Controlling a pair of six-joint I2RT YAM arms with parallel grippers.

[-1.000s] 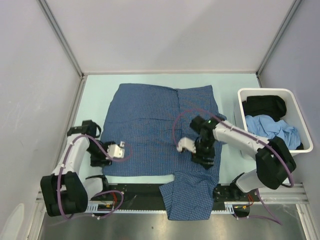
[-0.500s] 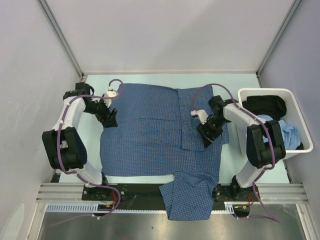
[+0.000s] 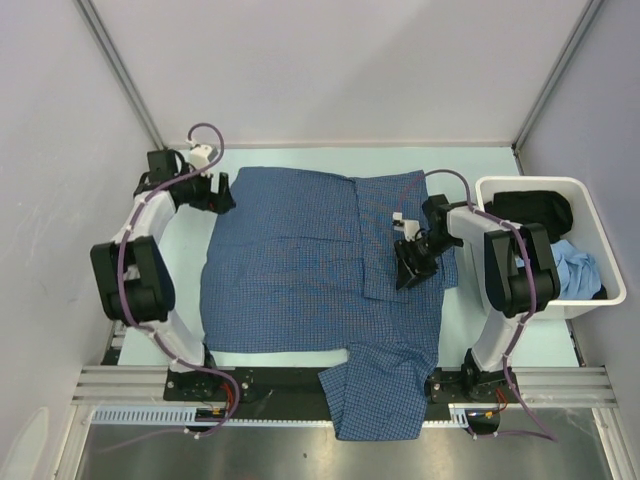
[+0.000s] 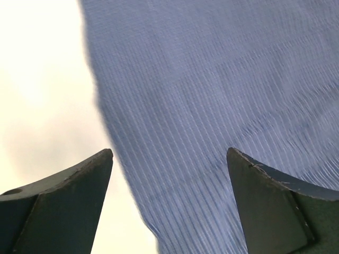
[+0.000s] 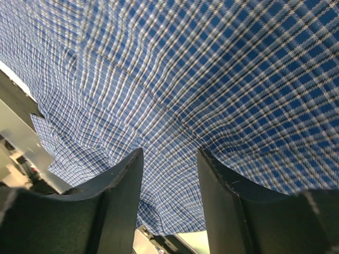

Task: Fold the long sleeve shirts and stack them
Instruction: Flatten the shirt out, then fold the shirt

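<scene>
The dark-blue checked long sleeve shirt [image 3: 300,265] lies spread flat across the table, with one part hanging over the near edge [image 3: 380,400]. My left gripper [image 3: 222,193] is open at the shirt's far left corner. In the left wrist view the gripper [image 4: 169,159] hovers over the shirt's left edge [image 4: 212,95], with bare table beside it. My right gripper [image 3: 408,268] is over the shirt's right side. In the right wrist view the gripper [image 5: 169,156] is open just above the cloth [image 5: 212,79] and grips nothing.
A white bin [image 3: 548,184] stands at the right and holds black cloth [image 3: 530,212] and light-blue cloth [image 3: 575,265]. Grey walls close in the table on the left, back and right. The metal rail [image 3: 560,380] runs along the near edge.
My left arm has swung from the shirt's near left side up to its far left corner. My right gripper has moved from the shirt's near right part straight back.
</scene>
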